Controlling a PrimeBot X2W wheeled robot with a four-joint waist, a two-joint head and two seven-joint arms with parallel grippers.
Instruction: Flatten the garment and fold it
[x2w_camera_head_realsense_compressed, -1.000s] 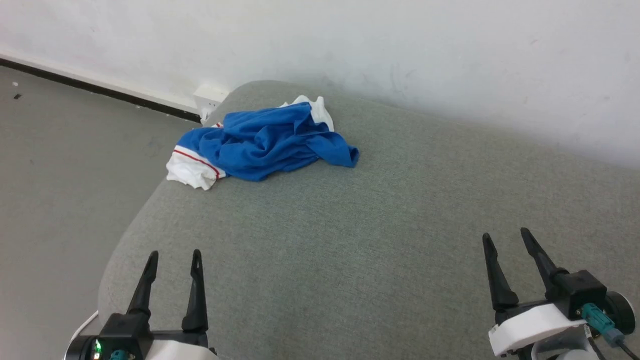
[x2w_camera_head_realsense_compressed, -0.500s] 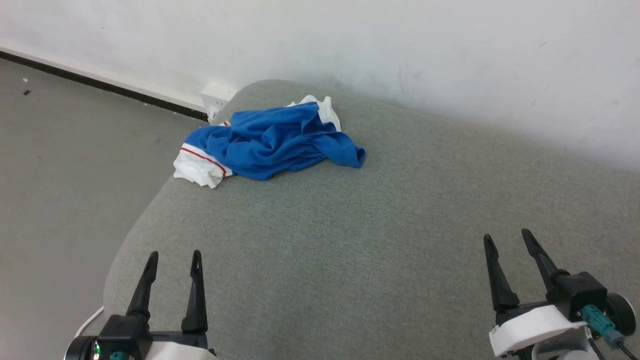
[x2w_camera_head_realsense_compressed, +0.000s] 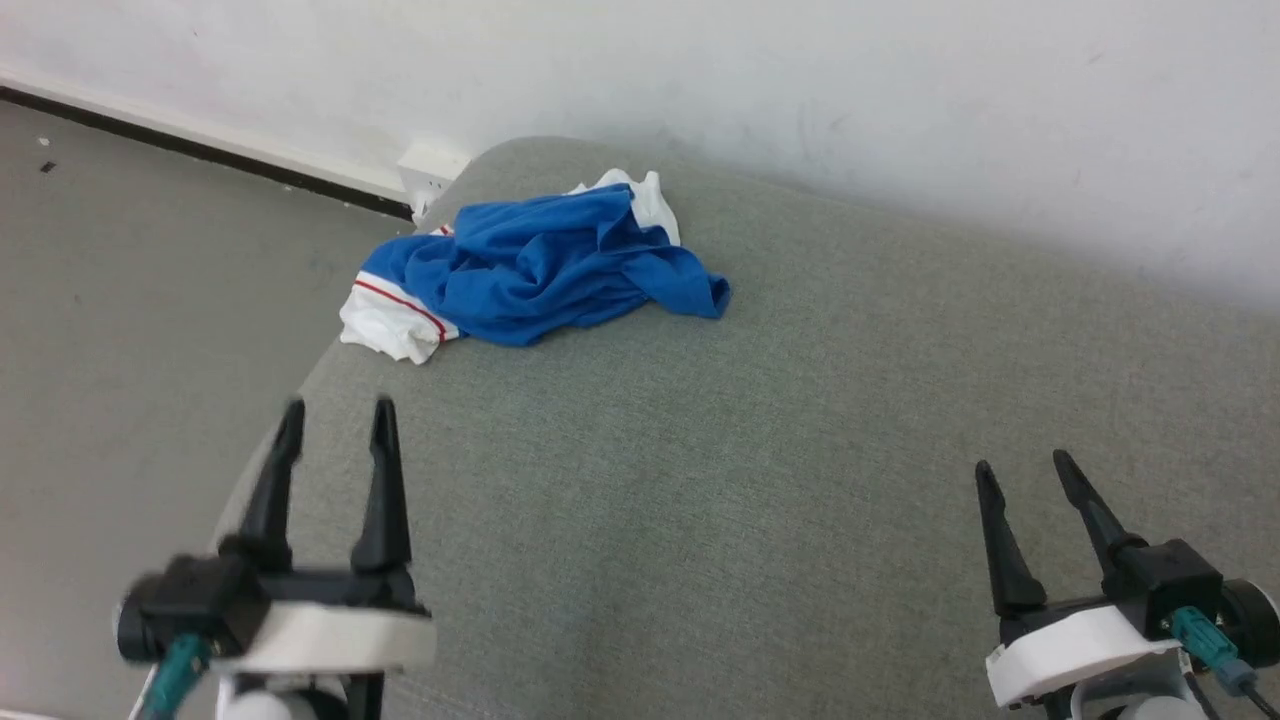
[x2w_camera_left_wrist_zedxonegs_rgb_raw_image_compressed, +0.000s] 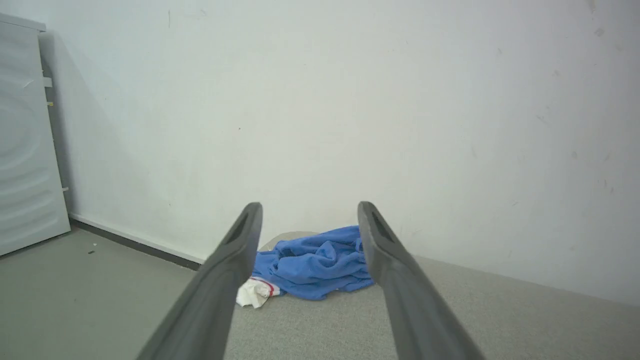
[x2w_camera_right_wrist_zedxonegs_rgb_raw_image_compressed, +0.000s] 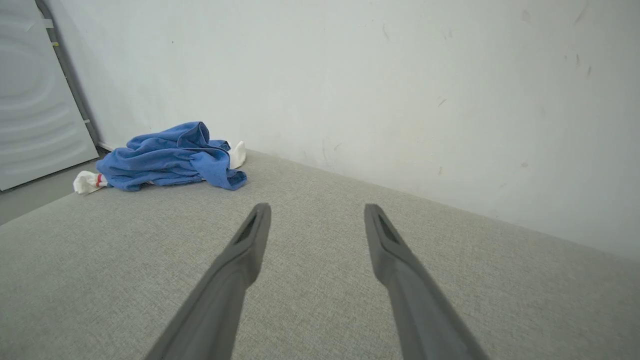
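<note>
The garment (x2w_camera_head_realsense_compressed: 545, 268) lies crumpled in a royal-blue heap with white sleeves and a red stripe, at the far left corner of the grey cushioned surface (x2w_camera_head_realsense_compressed: 760, 450). One white sleeve hangs at the cushion's left edge. My left gripper (x2w_camera_head_realsense_compressed: 335, 412) stands open over the near left edge, pointing toward the heap and well short of it. In the left wrist view the garment (x2w_camera_left_wrist_zedxonegs_rgb_raw_image_compressed: 312, 262) shows between the open fingers. My right gripper (x2w_camera_head_realsense_compressed: 1020, 468) is open at the near right, far from the cloth. The right wrist view has the garment (x2w_camera_right_wrist_zedxonegs_rgb_raw_image_compressed: 170, 157) at upper left.
A white wall (x2w_camera_head_realsense_compressed: 800, 90) runs close behind the cushion. Grey floor (x2w_camera_head_realsense_compressed: 130, 300) lies to the left, with a white wall socket box (x2w_camera_head_realsense_compressed: 432, 165) near the garment. A pale ridged panel (x2w_camera_left_wrist_zedxonegs_rgb_raw_image_compressed: 25, 140) stands against the wall at far left.
My left gripper has risen and advanced toward the garment, blurred by motion. The right gripper has held its place. The head camera has shifted slightly.
</note>
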